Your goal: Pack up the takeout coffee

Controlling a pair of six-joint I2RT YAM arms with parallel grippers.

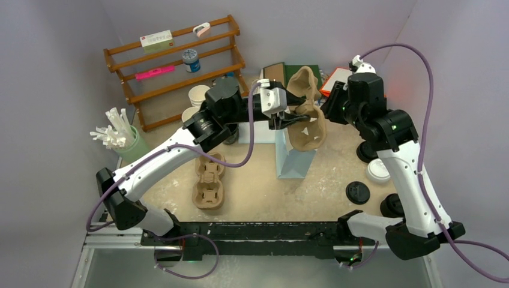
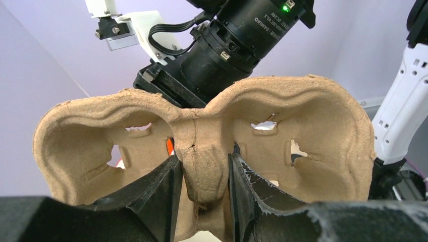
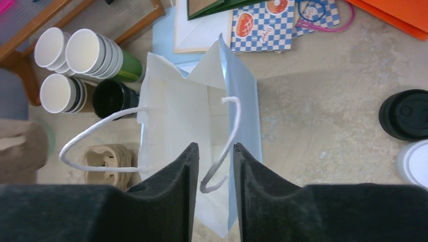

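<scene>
At the near edge the two arm bases sit on a black rail, and a beige, mottled tabletop (image 1: 336, 162) runs back from there to pale lavender walls (image 1: 54, 72). Closest in lie a stack of pulp cup carriers (image 1: 208, 180) on the left and a black lid (image 1: 358, 192) on the right. Just behind that lid a white lid lies on the table beside the right forearm, well apart from the bag. Mid-table a pale blue paper bag (image 1: 293, 159) stands open. Above its mouth the left gripper (image 2: 204, 159) is clamped on the centre rib of a brown pulp carrier (image 2: 303, 116), held on edge. The right gripper (image 3: 216, 148) hovers over the bag, jaws a narrow gap apart (the white handle cord shows in that gap; I cannot tell whether it is pinched). Farther back are stacked white cups (image 1: 198, 95), a green holder (image 1: 129, 147) of straws and a wooden rack (image 1: 174, 60) by the wall.
</scene>
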